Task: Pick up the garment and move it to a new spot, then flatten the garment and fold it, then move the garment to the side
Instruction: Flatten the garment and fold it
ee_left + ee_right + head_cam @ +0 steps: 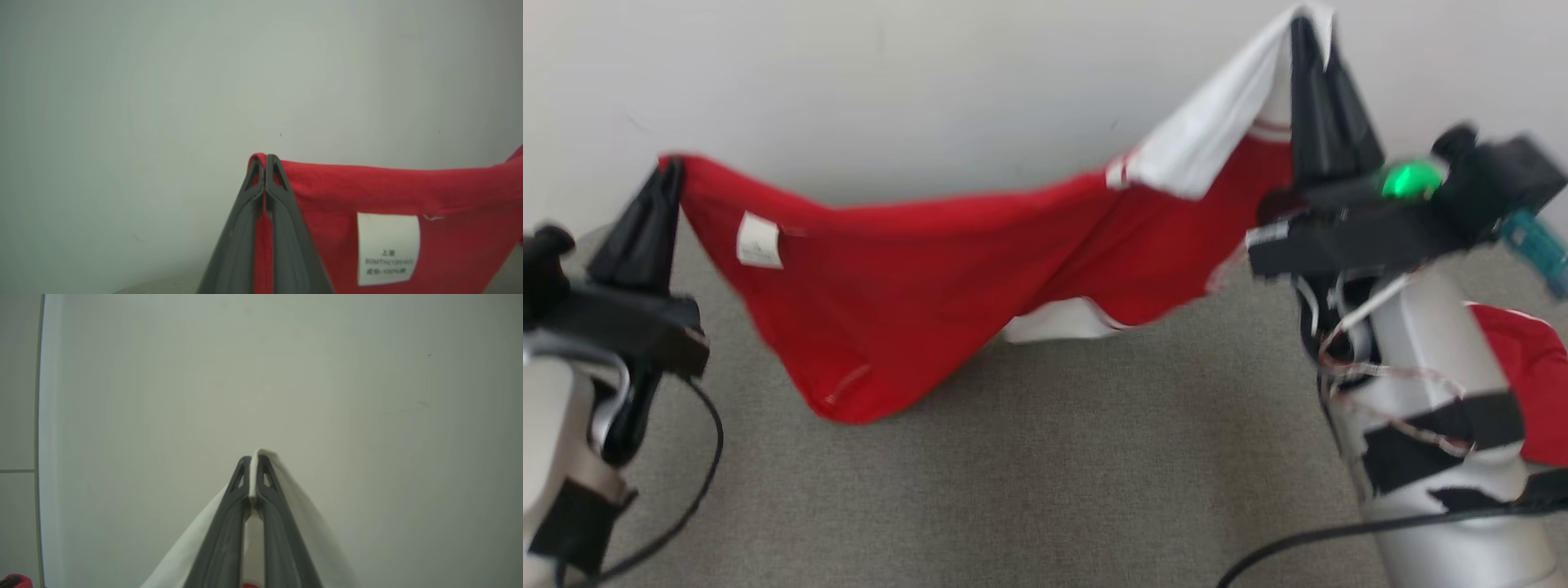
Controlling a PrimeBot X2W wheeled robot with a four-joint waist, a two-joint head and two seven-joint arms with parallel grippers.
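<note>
Left end effector (265, 160): two dark fingers (239, 232) rise from bottom centre, tips pressed together, with a thin fold of the red garment (367, 188) pinched between them and showing just past the tips and in the narrow gap lower down. From the pinch the cloth runs right in a near-level upper edge to the frame edge, hanging below it; a white label (388, 248) with small dark print, too blurred to read, lies on the red cloth right of the fingers. Background is a plain pale wall (163, 102), with a sliver of grey surface (163, 286) at the bottom edge left of the fingers.
</note>
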